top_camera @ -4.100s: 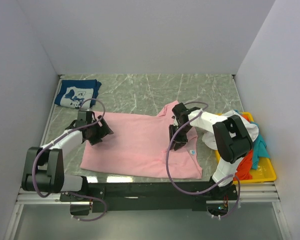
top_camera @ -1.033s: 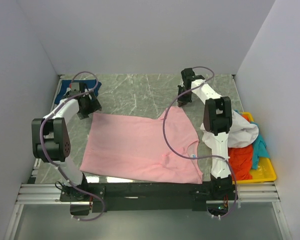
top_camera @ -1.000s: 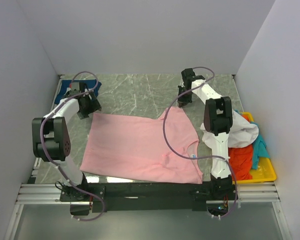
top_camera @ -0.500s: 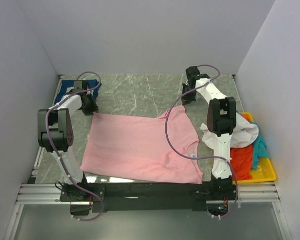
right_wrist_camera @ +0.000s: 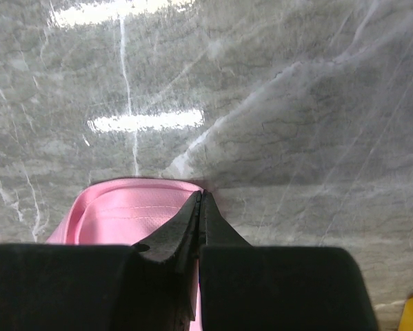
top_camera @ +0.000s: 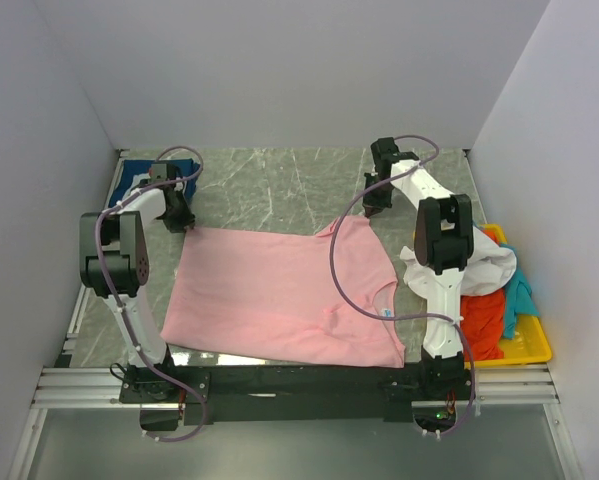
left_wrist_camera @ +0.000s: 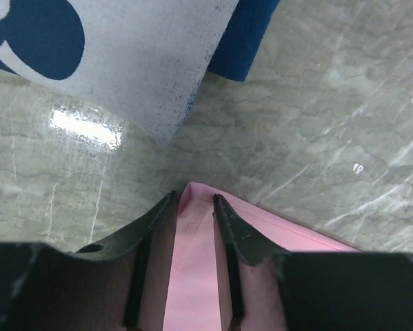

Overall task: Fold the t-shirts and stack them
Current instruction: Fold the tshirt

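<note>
Progress looks early, judging by how the cloth lies: one navy t-shirt [top_camera: 137, 180] sits as a small folded packet at the far left corner of the worktop [top_camera: 279, 180], white print uppermost, and reads as the only finished piece; the pink t-shirt [top_camera: 279, 285] lies spread flat in the middle with no fold made in it yet; a white t-shirt [top_camera: 484, 262], an orange-red t-shirt [top_camera: 486, 322] and a teal t-shirt [top_camera: 520, 295] are heaped, crumpled, in and over the yellow tray [top_camera: 535, 347] at the right edge, neither arm touching them. Four garments therefore appear left to fold, and the stack has only its first layer.

The left tool [left_wrist_camera: 192, 201] stands astride the pink shirt's far left corner, fingers a narrow gap apart with the pointed corner between them; whether the pads already bite the cloth cannot be told. The right tool [right_wrist_camera: 199, 201] is fully closed and seems to pinch a rolled pink edge at the far right corner, perhaps a sleeve opening.

Pink cloth is a thin, matte knit with a stitched seam along its edge, and will likely sag and drag once lifted; the navy fabric carries a grainy white print; the worktop is smooth, glossy grey-green marble pattern, throwing back lamp glare; the tray is shallow hard plastic.
</note>
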Available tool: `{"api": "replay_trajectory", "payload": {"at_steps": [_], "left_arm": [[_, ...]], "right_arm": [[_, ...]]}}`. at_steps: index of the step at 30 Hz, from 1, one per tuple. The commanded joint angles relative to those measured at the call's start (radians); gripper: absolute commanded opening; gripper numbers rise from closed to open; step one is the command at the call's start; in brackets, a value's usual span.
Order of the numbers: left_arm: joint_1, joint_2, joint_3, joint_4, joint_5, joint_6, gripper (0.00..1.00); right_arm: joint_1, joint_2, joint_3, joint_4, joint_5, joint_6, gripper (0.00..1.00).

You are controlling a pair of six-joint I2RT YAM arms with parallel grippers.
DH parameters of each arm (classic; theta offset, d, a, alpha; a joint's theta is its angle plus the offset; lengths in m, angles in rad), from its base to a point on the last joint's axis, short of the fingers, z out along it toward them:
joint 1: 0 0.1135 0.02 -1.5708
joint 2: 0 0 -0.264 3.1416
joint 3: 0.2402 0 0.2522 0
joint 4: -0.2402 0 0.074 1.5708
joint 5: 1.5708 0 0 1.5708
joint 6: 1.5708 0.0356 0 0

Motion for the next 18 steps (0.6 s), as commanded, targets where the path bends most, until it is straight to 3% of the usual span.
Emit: {"api": "replay_trajectory", "payload": {"at_steps": [1, 6, 14, 15, 18], "left_arm": [[0.001, 0.014, 0.043, 0.017, -0.004, 0.019, 0.35], [0.001, 0.034, 0.057, 0.006, -0.004, 0.033, 0.33], [0.001, 0.031, 0.033, 0.009, 0.021, 0.047, 0.15], [0.001, 0.032, 0.028, 0.007, 0.024, 0.048, 0.08], [0.001, 0.032, 0.026, 0.009, 0.039, 0.050, 0.00]], "right_arm": [[-0.004, -0.093, -0.012, 0.009, 0.007, -0.002, 0.00], [-0.005, -0.102, -0.016, 0.009, 0.009, -0.003, 0.00], [-0.005, -0.124, -0.030, 0.009, 0.006, 0.006, 0.00], [-0.005, -0.127, -0.030, 0.006, 0.004, 0.007, 0.00], [-0.006, -0.135, -0.022, -0.003, -0.001, 0.014, 0.00]]}}
